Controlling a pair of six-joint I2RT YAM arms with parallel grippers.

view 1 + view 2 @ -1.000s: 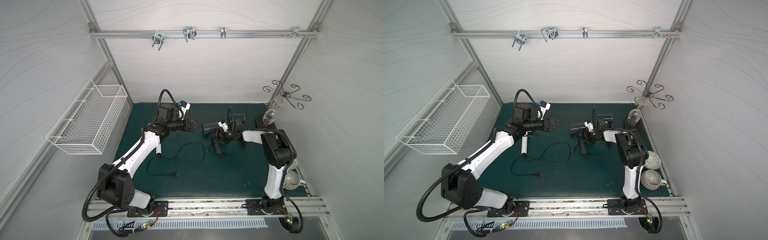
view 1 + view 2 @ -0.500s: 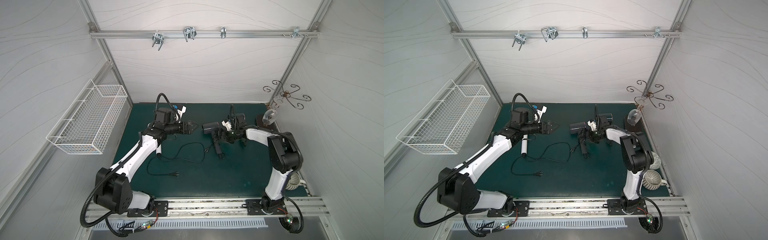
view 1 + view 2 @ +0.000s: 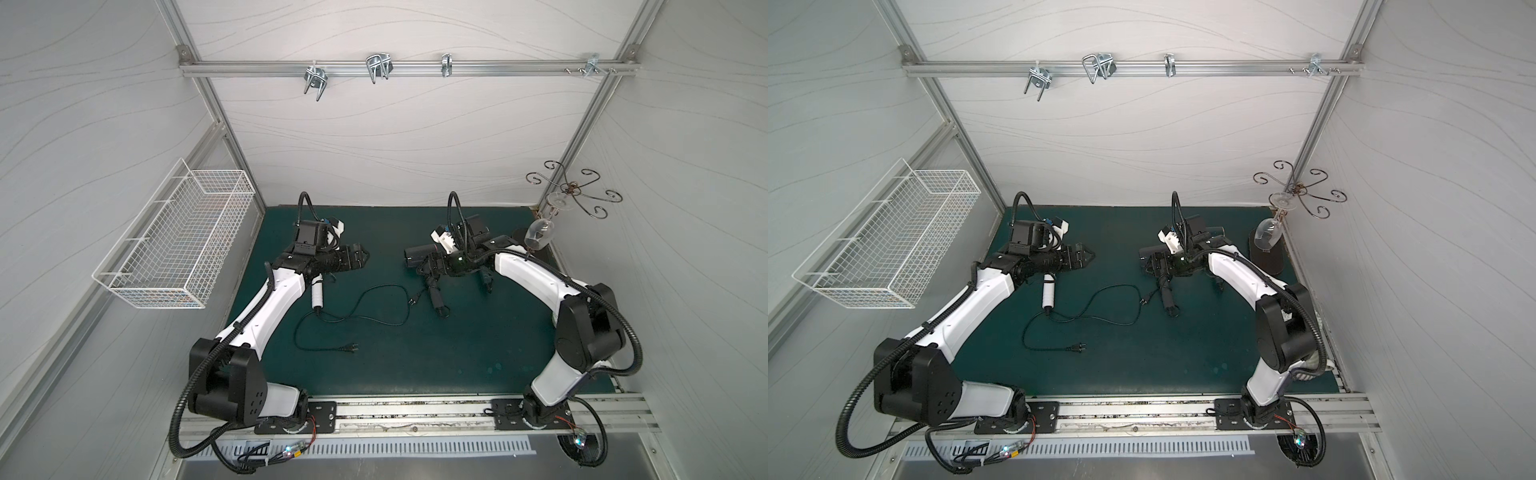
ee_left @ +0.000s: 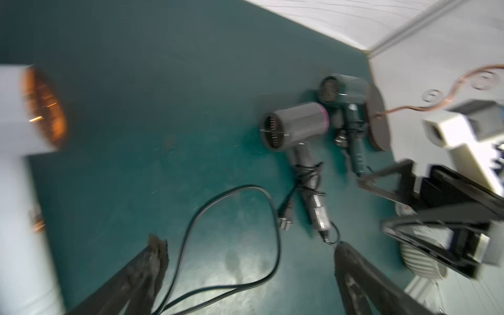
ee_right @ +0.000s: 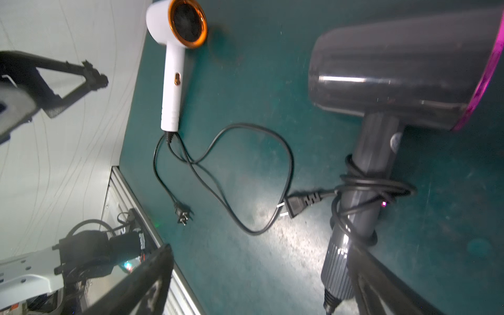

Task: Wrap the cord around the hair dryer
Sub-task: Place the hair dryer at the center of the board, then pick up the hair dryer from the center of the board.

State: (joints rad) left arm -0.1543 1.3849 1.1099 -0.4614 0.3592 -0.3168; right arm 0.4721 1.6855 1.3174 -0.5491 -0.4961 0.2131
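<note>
Right wrist view shows me the grey hair dryer [image 5: 395,68], cord [image 5: 365,184] wound round its handle. My left fingers [image 4: 141,272] and right fingers [image 5: 147,278] are spread wide, holding nothing.

A white wire basket [image 3: 174,245] is hanging on the left wall, above the green bench [image 3: 415,357]. A metal rail [image 3: 498,65] is running across the back wall, carrying four hooks spaced along it, the leftmost [image 3: 315,81] hanging lowest. In the far right corner a scrolled wire rack [image 3: 571,191] is standing on a dark round base [image 3: 1266,257], and a wine glass [image 3: 539,235] is hanging from it upside down, tilting over that base. A ribbed white bowl [image 4: 414,263] is sitting by the right edge, partly hidden.
</note>
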